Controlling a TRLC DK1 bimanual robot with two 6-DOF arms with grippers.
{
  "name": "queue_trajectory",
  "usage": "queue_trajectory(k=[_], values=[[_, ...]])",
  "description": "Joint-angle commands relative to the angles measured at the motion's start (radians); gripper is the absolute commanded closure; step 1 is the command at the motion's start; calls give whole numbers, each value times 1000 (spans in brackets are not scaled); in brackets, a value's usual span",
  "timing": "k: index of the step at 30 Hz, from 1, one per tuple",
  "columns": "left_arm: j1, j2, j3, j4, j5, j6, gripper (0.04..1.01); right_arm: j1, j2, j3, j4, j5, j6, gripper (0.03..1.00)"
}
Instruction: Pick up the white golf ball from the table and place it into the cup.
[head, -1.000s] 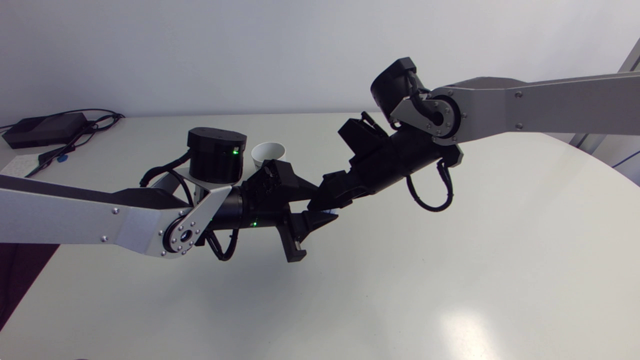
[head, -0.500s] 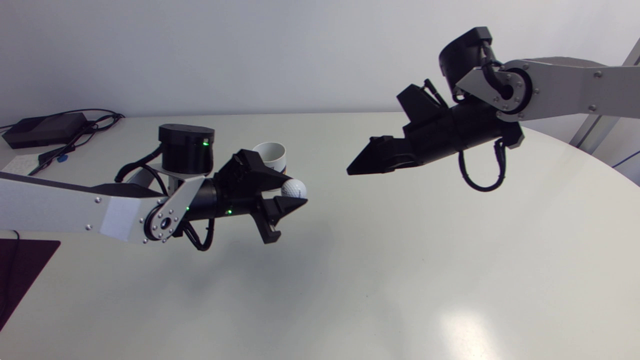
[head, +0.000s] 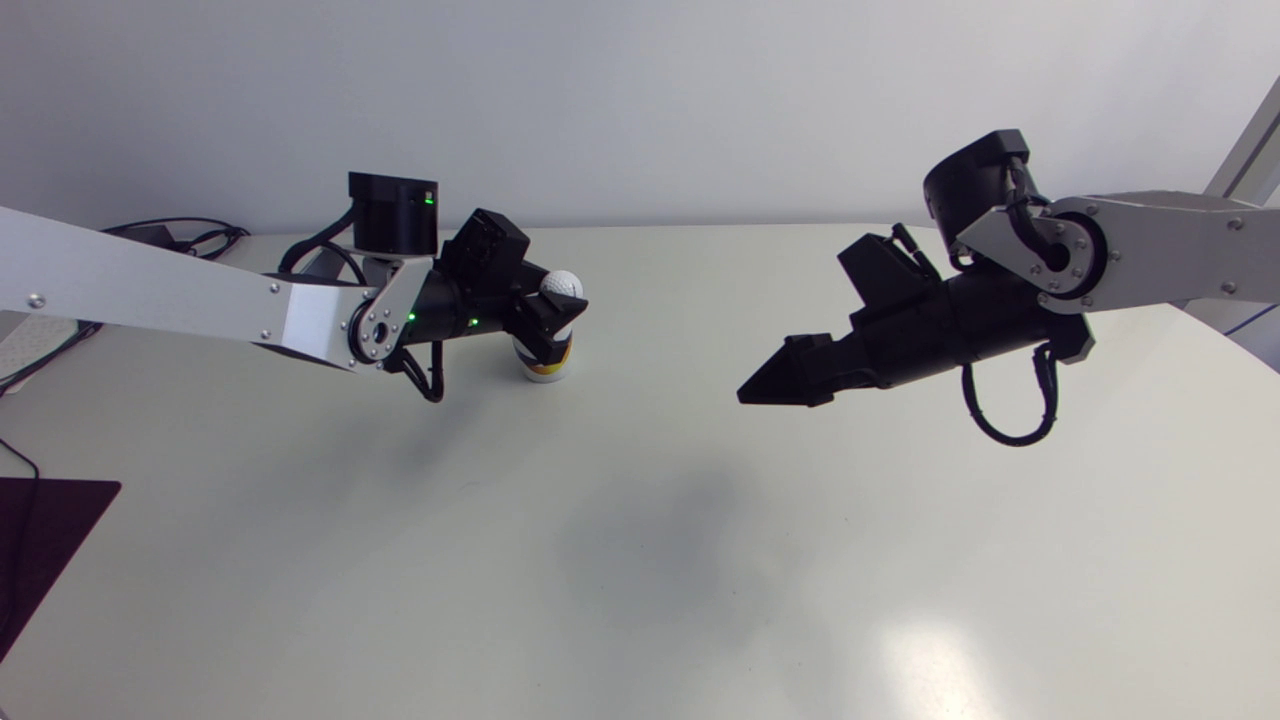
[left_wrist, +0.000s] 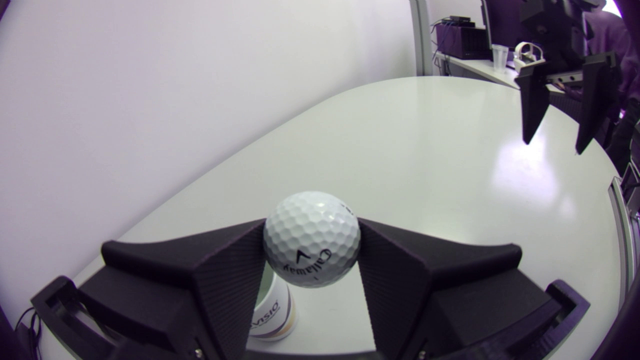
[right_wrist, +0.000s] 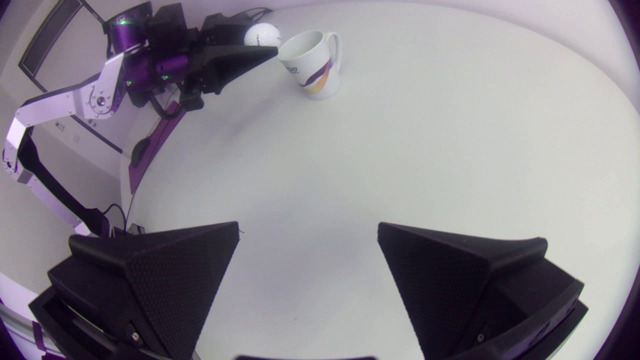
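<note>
— Seen from above, where is the ball?
— The ball (head: 562, 284) is clamped in the left claw (head: 556, 312), in the air close above the cup (head: 546, 362); the right claw (head: 790, 383) hangs well apart over the table (head: 700, 560).
— And the left wrist camera?
— 2 fingers press the ball from 2 sides; the cup stands below it.
— The right wrist camera?
— Its own fingers stand wide apart; far ahead the cup is upright, the ball just beside its rim.
</note>
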Motion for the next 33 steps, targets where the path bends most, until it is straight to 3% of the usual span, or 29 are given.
queue_trajectory(k=[1,6,14,20,33], values=[[11,41,59,-10,-23,-38,820,-24,-31,-35,10,1,-32,59],[22,82,127,-45,-92,-39,820,-43,-34,-57,10,1,-52,59],[37,151,247,-159,-182,-39,826,-43,-33,-70,21,1,-53,59],[51,220,371,-298,-221,-56,830,-43,-36,-78,21,1,-56,59],[45,248,443,-432,-280,-72,831,-44,-54,-93,20,7,-56,59]])
